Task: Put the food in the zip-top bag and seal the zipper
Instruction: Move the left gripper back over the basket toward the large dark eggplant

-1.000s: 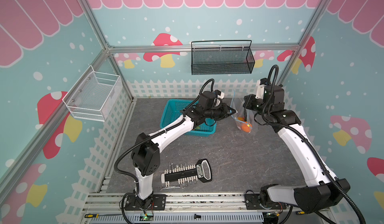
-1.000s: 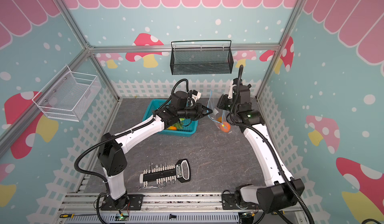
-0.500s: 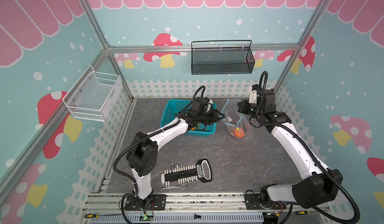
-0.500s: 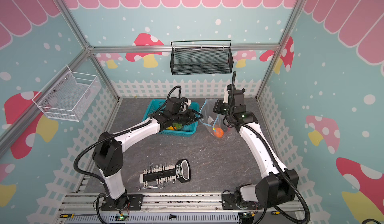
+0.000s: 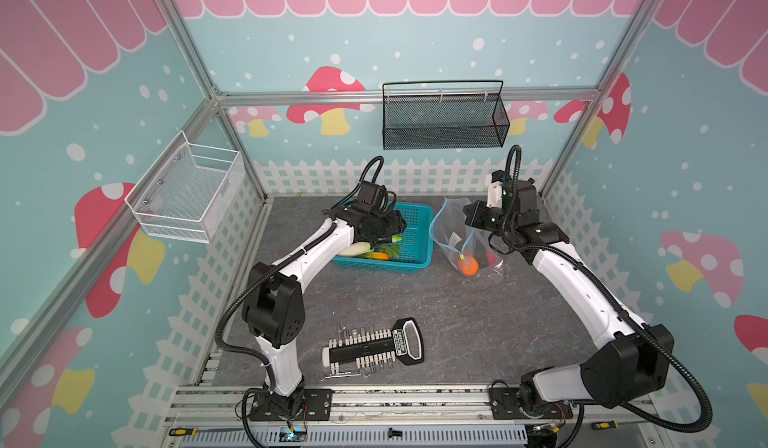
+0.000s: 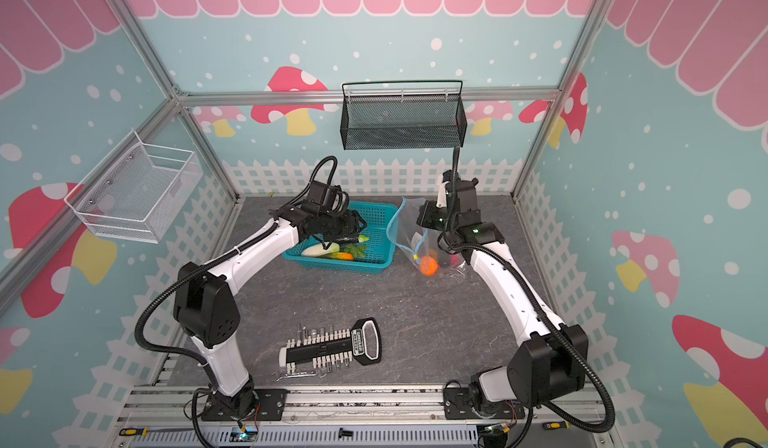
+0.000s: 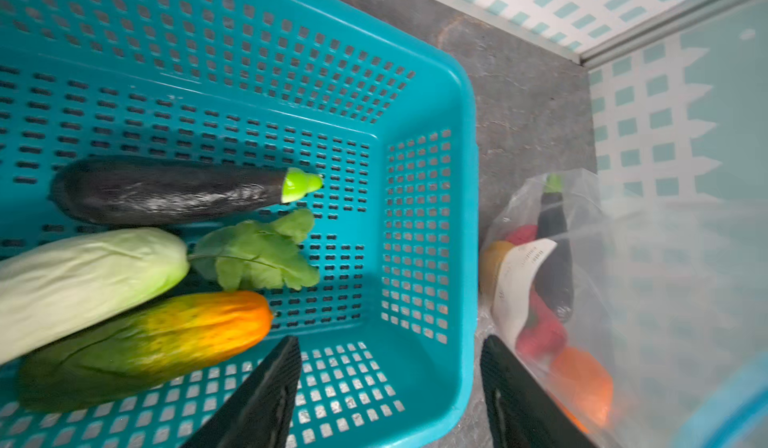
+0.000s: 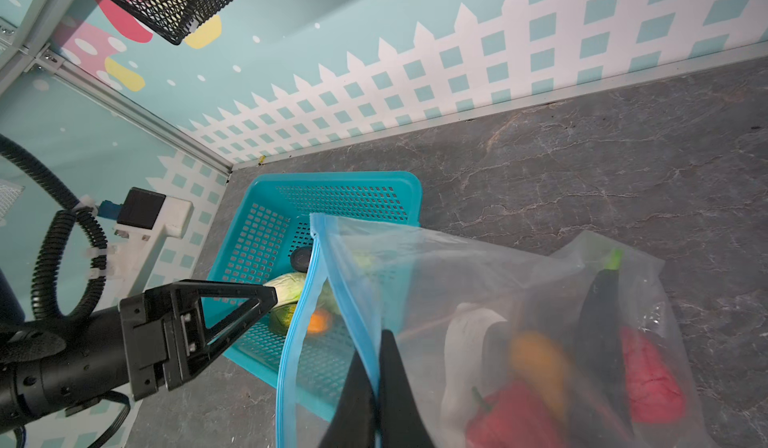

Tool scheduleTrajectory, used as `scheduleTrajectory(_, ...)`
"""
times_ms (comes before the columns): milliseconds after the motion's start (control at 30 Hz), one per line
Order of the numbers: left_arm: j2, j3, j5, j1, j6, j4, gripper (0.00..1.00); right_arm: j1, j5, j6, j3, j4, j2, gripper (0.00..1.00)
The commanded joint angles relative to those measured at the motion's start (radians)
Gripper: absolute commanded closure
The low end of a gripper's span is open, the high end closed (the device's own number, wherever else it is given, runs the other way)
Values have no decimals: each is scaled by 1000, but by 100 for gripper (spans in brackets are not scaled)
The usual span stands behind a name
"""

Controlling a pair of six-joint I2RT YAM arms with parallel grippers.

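1 teal basket (image 5: 384, 263) at the back of the desk (image 5: 498, 321). It holds 4 food pieces: 1 dark eggplant (image 7: 166, 190), 1 white-green cabbage (image 7: 83, 275), 1 leafy green (image 7: 257, 254) and 1 green-to-orange long piece (image 7: 145, 342). They are bunched toward the end away from the bag.

1 zip-top bag (image 5: 451, 225) stands just right of the basket, bottom on the desk, top lifted. Inside: 1 second eggplant (image 8: 598, 313), 1 pink-red piece (image 8: 648, 375), 1 red pepper (image 8: 498, 417) and 1 orange ball (image 5: 468, 266). A yellowish piece (image 7: 494, 254) shows by the white label (image 8: 469, 333). Exact total unclear through the crinkled plastic. Zipper (image 8: 299, 329) unsealed, its two blue edges apart.

Right fingers (image 8: 395, 392) are pinched closed on the bag's blue mouth edge. Left fingers (image 7: 266, 392) are spread open and hold nothing, above the basket end nearest the bag.

Around: 1 black mesh rack (image 5: 444, 121) on the back wall, 1 white wire basket (image 5: 187, 196) on the left wall, and 1 bit-set holder (image 5: 374, 346) flat at the desk front, well apart from the basket. The left arm covers part of the teal basket in both top views.
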Motion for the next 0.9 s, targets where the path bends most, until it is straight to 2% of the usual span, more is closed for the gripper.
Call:
scheduleTrajectory(0, 72, 39, -43, 28, 54, -106, 29, 8, -4, 2, -8, 31, 19, 99)
scheduleTrajectory(200, 200, 151, -60, 31, 54, -138, 28, 8, -9, -2, -18, 44, 30, 98)
scheduleTrajectory(267, 240, 178, -54, 62, 44, -138, 28, 8, -14, -2, -23, 53, 33, 99)
scheduleTrajectory(600, 378, 301, -73, 102, 11, -138, 27, 8, -28, -4, -38, 69, 55, 99)
scheduleTrajectory(733, 386, 299, -74, 107, 2, -139, 27, 8, -34, -4, -41, 74, 60, 99)
scheduleTrajectory(867, 324, 209, -95, 131, -5, -107, 27, 8, -35, -4, -43, 74, 62, 99)
